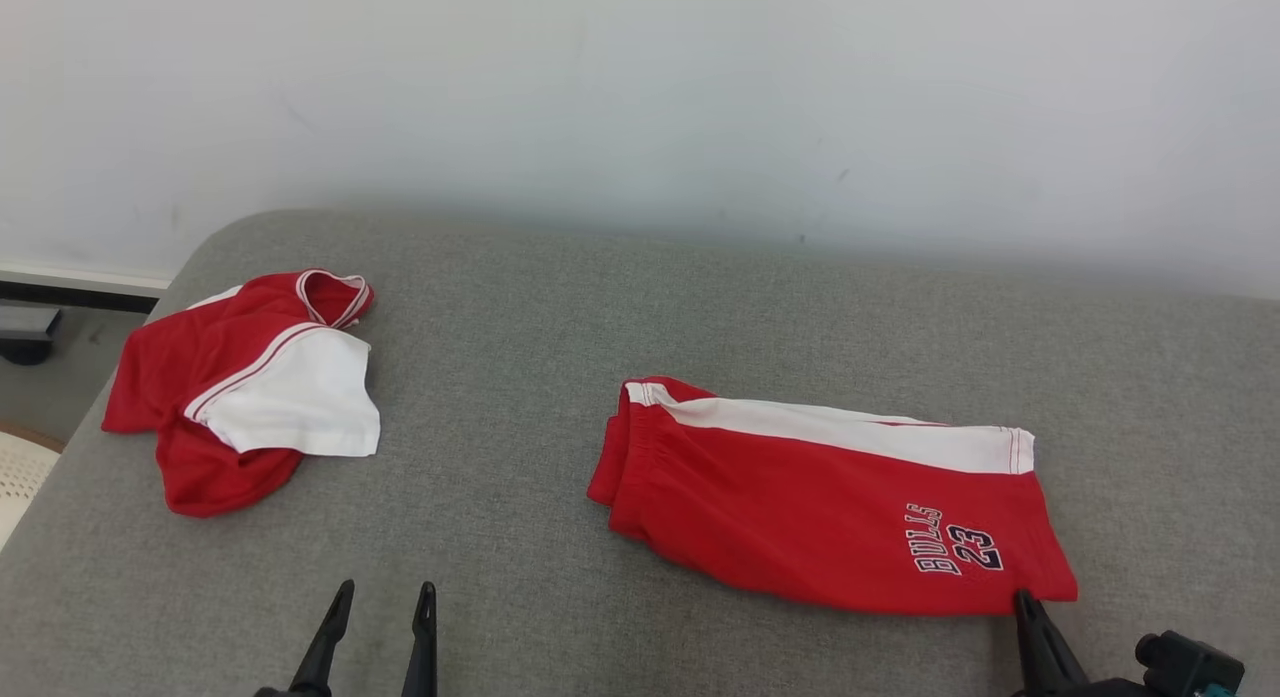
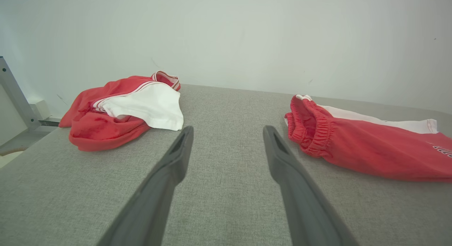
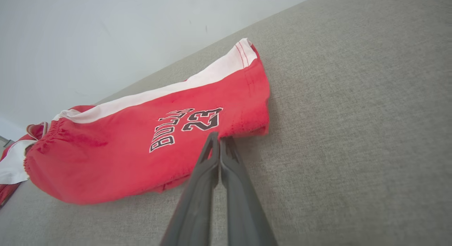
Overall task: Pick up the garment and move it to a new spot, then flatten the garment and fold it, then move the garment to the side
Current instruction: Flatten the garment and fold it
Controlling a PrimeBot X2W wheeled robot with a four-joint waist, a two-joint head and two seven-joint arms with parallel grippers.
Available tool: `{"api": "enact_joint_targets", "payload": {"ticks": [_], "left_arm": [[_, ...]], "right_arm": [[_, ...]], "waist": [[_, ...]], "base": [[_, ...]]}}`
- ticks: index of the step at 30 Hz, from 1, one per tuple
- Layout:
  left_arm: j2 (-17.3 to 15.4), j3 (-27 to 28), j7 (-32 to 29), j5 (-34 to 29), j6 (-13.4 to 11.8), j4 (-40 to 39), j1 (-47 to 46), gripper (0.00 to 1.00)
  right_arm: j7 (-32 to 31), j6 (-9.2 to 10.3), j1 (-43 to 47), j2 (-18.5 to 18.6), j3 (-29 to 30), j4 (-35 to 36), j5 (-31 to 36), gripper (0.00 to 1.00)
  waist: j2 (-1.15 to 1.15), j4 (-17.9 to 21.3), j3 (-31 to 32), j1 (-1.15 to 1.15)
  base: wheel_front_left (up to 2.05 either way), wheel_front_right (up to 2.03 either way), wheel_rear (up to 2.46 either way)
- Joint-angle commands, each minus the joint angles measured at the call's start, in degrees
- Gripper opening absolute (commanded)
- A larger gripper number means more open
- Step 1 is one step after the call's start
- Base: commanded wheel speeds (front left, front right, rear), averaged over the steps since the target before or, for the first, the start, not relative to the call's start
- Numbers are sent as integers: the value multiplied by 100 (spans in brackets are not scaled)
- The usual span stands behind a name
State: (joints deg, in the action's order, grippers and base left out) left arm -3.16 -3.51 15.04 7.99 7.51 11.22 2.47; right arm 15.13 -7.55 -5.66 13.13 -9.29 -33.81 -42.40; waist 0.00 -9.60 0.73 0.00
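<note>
The garment, red shorts (image 1: 820,507) with a white side stripe and "BULLS 23" lettering, lies folded flat on the grey padded surface (image 1: 520,377), right of centre. My right gripper (image 1: 1022,599) is shut, and its tips touch the near hem corner of the shorts (image 3: 141,143). In the right wrist view the closed right gripper (image 3: 219,135) meets the fabric edge just under the lettering; I cannot tell whether any cloth is pinched. My left gripper (image 1: 387,589) hovers open over bare surface at the front left. From the left gripper (image 2: 229,129), the shorts' waistband (image 2: 310,129) lies to the right.
A crumpled red and white shirt (image 1: 240,387) lies at the surface's left end, ahead and left of the left gripper; this shirt (image 2: 123,112) is loosely bunched. A white wall backs the surface. Beyond the left edge are floor and a dark object (image 1: 25,332).
</note>
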Motion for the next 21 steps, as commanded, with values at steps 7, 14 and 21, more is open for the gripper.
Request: {"api": "enact_joint_targets", "payload": {"ticks": [7,14,21], "left_arm": [[-37,5,20,9,-8,38,94,100],[-67,88,19,-3,-8,-16,99,100],[-66,184,20,-69,-8,-58,115,100]], "right_arm": [[1,9,22,-173,202,-110,359,100],[1,9,-37,-256,532,139,1037,100],[1,10,133,-440,939,454,1680,100]], "waist": [[0,99,66,0],[0,194,60,0],[0,300,34,0]], "base": [[0,0,0],[0,0,0],[0,0,0]]}}
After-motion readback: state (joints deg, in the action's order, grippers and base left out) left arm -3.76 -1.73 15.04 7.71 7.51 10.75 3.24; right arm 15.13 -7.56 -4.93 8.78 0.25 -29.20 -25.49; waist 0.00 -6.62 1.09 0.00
